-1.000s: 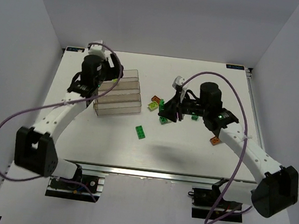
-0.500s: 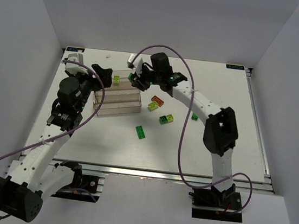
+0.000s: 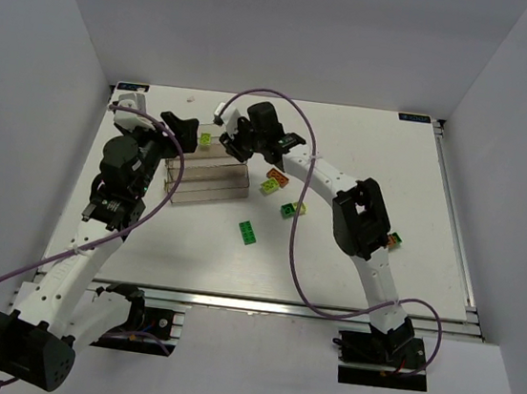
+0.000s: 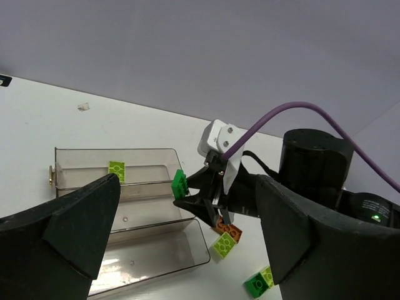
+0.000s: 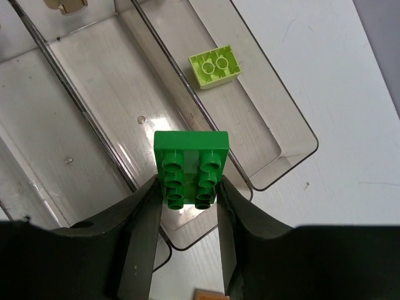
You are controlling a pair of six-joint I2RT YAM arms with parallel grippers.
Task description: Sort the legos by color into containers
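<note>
The right gripper (image 5: 189, 190) is pinching a green brick (image 5: 190, 159) above the clear containers (image 5: 250, 125), beside the bin where a lime brick (image 5: 215, 65) is lying. The left gripper (image 3: 183, 131) is gaping wide at the bins' far-left corner. Loose bricks (image 3: 291, 209) are lying on the table (image 3: 351, 265) to the right.

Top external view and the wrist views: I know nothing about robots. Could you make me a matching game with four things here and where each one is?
Things:
1. right end effector
2. lime brick seen by the right wrist
3. orange brick nearest the clear bins
4. flat green brick

Places:
a. on the table, just right of the bins
b. shut on a green brick over the bins
c. alone on the table, nearer the arm bases than the bins
d. lying inside a bin

Pairs: 1-b, 2-d, 3-a, 4-c.
</note>
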